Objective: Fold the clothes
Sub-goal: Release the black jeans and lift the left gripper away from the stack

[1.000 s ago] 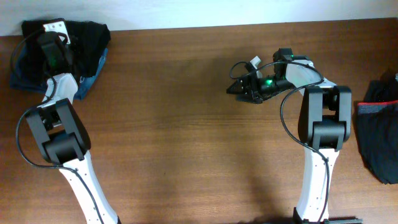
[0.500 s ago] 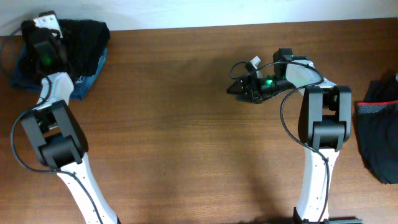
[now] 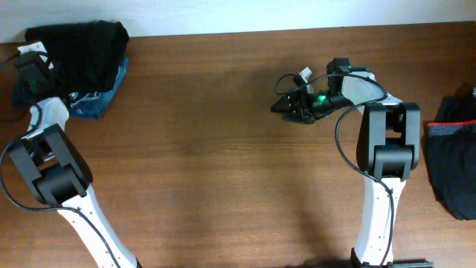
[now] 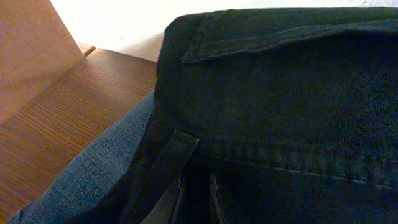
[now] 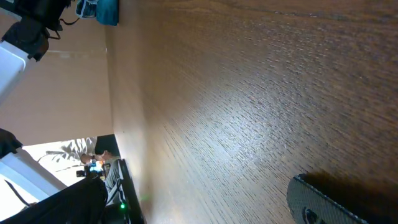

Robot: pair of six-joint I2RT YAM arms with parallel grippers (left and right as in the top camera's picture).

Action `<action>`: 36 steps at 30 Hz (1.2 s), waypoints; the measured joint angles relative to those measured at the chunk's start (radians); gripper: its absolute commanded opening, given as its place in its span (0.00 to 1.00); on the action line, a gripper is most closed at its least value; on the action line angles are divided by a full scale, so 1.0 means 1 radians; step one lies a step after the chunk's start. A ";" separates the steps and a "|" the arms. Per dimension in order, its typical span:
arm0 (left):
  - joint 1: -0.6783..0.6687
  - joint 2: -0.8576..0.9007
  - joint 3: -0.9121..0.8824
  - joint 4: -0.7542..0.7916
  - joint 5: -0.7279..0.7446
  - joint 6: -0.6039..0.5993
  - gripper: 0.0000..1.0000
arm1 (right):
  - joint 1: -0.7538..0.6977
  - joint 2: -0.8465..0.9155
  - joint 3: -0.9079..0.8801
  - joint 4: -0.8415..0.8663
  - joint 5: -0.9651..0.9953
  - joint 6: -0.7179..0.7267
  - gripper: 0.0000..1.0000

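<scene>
black trousers [image 3: 78,41] heaped on denim jeans [image 3: 93,106], far-left | dark garment [image 3: 454,167], seemingly crumpled, right edge

Brown table [image 3: 216,149] with clothes [image 3: 85,41]

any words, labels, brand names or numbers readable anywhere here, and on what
None can be read.
On the black trousers: waistband stitching only, no label.
On the blue jeans: no text.
On the white tab on the right arm: too small to read.
</scene>
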 measured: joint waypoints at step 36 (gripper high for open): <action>-0.061 -0.510 -0.008 -0.838 0.136 -0.001 0.95 | -0.049 -0.090 0.033 -0.259 0.441 0.117 0.99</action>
